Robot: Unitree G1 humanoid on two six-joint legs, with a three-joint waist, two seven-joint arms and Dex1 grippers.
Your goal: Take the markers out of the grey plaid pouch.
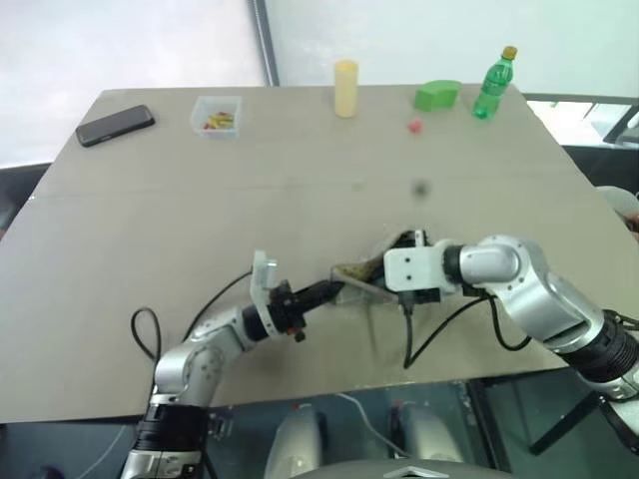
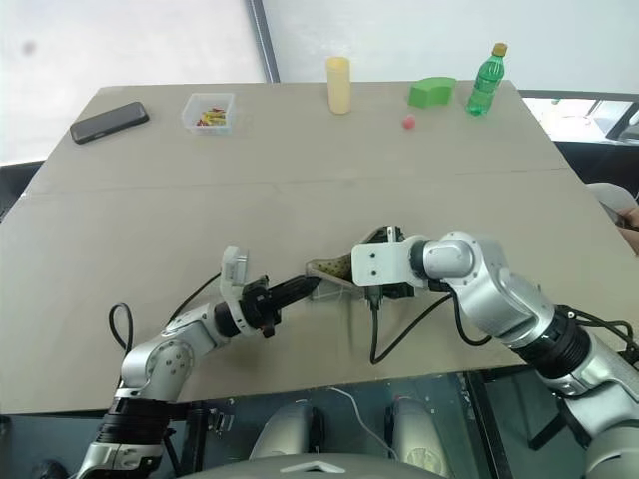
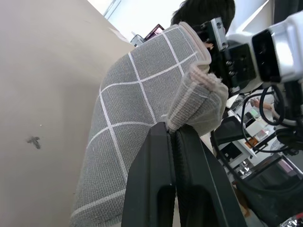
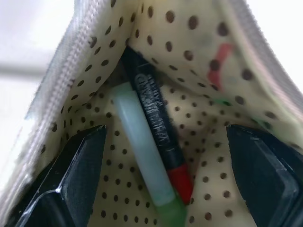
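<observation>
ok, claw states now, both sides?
Left claw: shut on the grey plaid pouch.
Right claw: open inside the pouch, around the markers, not gripping.

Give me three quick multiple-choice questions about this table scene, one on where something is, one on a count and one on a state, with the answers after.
1. Where does the black phone lie?
A. far left corner of the table
B. beside the green bottle
C. under the pouch

2. How many markers lie inside the grey plaid pouch?
A. none
B. two
C. five

3. How do the fingers of the right gripper stand?
A. shut on a marker
B. spread apart inside the pouch
C. away from the pouch

Answers:
1 A, the head views show it at the far left, far from the green bottle.
2 B, the right wrist view shows a pale green one and a black one with a red end side by side.
3 B, they flank the markers without touching them, while the left gripper pinches the pouch's edge.
</observation>
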